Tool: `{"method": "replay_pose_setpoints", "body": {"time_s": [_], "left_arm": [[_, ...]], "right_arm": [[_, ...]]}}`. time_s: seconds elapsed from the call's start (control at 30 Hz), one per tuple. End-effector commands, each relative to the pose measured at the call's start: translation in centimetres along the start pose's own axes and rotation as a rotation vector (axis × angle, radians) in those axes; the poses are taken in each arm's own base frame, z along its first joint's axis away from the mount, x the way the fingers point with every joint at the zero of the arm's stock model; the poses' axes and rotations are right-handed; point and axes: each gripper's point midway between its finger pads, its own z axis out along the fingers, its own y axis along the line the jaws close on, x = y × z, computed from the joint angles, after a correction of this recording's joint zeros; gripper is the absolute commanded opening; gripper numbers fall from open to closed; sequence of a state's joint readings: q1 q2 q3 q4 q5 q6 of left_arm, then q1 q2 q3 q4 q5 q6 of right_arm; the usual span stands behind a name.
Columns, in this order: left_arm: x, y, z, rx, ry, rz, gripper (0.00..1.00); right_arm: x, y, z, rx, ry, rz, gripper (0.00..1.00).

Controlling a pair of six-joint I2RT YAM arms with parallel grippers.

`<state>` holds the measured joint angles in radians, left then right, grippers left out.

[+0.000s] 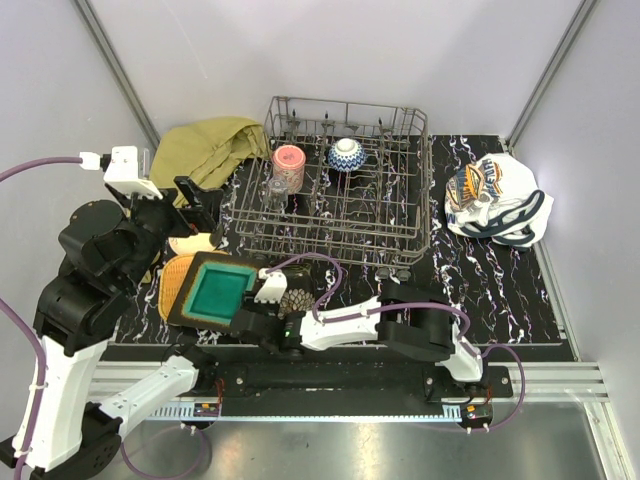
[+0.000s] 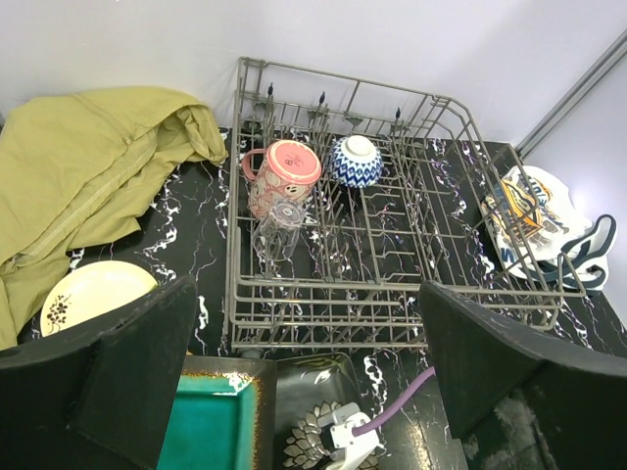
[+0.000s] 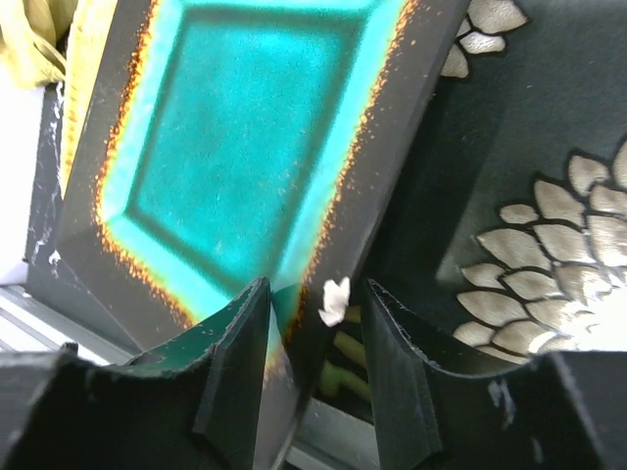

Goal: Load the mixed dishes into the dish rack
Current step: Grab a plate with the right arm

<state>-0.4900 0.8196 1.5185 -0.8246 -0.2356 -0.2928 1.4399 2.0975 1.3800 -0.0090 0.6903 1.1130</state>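
The teal square plate (image 1: 220, 291) (image 3: 245, 127) lies near the front left, overlapping the orange woven plate (image 1: 175, 280) and a dark floral plate (image 1: 296, 298) (image 3: 549, 245). My right gripper (image 1: 252, 318) (image 3: 315, 304) straddles the teal plate's near rim. One finger touches its inner face, the other stands a little off the outer side, and the gripper is closing. My left gripper (image 1: 195, 200) (image 2: 309, 294) hangs wide open above the plates, holding nothing. In the dish rack (image 1: 425, 190) (image 2: 235, 294) sit a pink cup (image 1: 288, 163), a clear glass (image 1: 277, 190) and a blue-patterned bowl (image 1: 346, 153).
A cream round plate (image 2: 93, 292) lies left of the rack, partly on the olive-yellow cloth (image 1: 205, 148). A white printed cloth (image 1: 495, 200) sits at the right. The right arm's purple cable (image 2: 397, 406) runs over the floral plate.
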Motion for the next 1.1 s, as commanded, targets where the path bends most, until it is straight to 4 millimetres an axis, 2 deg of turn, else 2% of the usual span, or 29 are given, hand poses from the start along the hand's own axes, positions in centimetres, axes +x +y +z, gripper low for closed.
{"method": "replay_pose_setpoints", "body": {"time_s": [0.0, 0.2, 0.3, 0.43, 0.5, 0.63, 0.87, 1.07], "left_arm": [[-1.9, -0.8, -1.2, 0.049, -0.056, -0.002, 0.99], [-1.6, -0.8, -1.3, 0.055, -0.046, -0.003, 0.99], [-1.4, -0.8, -1.3, 0.055, -0.044, -0.004, 0.99], [-1.3, -0.8, -1.2, 0.055, -0.043, -0.002, 0.99], [-1.3, -0.8, -1.2, 0.055, -0.043, -0.002, 0.99], [-1.3, -0.8, -1.1, 0.054, -0.045, -0.007, 0.99], [-1.1, -0.6, -0.9, 0.042, -0.045, -0.001, 0.99], [-1.3, -0.5, -0.8, 0.034, -0.051, 0.001, 0.99]], "right_arm": [[-1.0, 1.5, 0.9, -0.028, -0.082, 0.099, 0.47], [-1.1, 2.2, 1.3, -0.055, -0.103, 0.110, 0.44], [-1.4, 2.5, 1.3, -0.070, -0.113, 0.112, 0.39], [-1.7, 2.7, 1.1, -0.079, -0.119, 0.113, 0.21], [-2.1, 2.8, 0.8, -0.087, -0.126, 0.121, 0.16], [-2.5, 2.2, 0.2, -0.083, -0.134, 0.120, 0.00], [-4.6, 3.2, -1.6, -0.130, -0.166, 0.102, 0.00], [-8.0, 4.4, -4.0, -0.178, -0.229, 0.095, 0.00]]}}
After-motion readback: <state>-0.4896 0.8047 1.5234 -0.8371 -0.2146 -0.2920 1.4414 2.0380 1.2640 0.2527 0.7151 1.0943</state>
